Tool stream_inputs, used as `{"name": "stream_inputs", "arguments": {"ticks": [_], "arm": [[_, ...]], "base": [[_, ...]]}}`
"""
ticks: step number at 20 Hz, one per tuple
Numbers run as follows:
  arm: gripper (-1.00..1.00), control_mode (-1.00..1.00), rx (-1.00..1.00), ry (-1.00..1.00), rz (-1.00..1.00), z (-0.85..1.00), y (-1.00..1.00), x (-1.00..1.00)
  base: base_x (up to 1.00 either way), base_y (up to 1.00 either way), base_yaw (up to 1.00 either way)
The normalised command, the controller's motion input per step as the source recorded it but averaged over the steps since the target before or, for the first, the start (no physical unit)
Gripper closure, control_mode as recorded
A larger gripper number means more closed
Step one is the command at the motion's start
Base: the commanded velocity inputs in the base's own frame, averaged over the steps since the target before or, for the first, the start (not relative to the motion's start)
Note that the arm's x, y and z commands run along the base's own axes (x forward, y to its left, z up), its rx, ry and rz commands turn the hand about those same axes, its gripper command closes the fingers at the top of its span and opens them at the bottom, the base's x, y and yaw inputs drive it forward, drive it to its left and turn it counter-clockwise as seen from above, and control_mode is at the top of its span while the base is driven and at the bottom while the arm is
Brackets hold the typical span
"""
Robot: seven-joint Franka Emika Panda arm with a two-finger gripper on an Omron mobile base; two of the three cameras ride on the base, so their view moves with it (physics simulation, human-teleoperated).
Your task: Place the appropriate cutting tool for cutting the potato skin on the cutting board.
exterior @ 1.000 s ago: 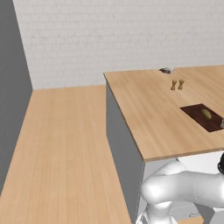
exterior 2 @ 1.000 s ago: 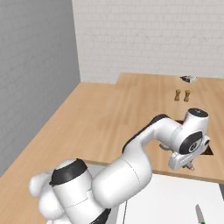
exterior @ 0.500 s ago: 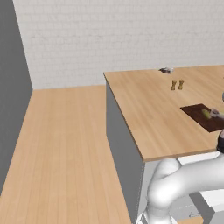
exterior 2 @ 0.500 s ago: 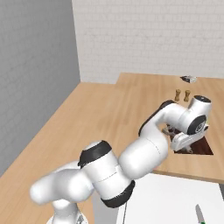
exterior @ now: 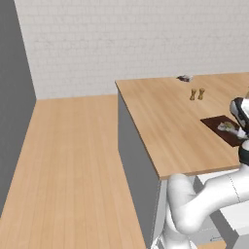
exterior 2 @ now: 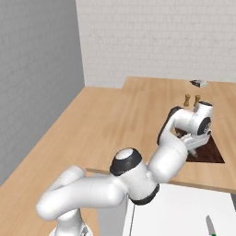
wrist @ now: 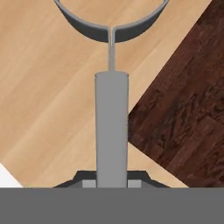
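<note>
The tool (wrist: pixel 111 183) is clamped on the straight handle of the grey peeler (wrist: pixel 111 127), whose loop head points away over the light wood desk (wrist: pixel 48 87). A corner of the dark cutting board (wrist: pixel 183 122) lies just beside the handle. From the left base camera, the potato (exterior: pixel 226 127) rests on the board.

Base views look forward-down from rear left and right, sharing countertop (exterior: pixel 165 116); hand view close above cutting board (wrist: pixel 183 109)
</note>
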Motion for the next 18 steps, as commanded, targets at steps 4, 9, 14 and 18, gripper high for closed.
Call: {"name": "stream_inputs", "arguments": {"ticks": [4,9,14,18], "arm": [[1.0,-1.0,0.02,0.0,0.0,-0.53,-0.26,0.39],[1.0,-1.0,0.01,0.0,0.0,-0.61,-0.23,0.19],[-1.0,-1.0,0.01,0.0,0.0,-0.48,0.04,-0.03],[-1.0,-1.0,0.0,0.03,0.0,0.03,0.08,-0.28]], "base": [[0.0,0.0,0.0],[0.0,0.0,0.0],[0.0,0.0,0.0],[0.0,0.0,0.0]]}}
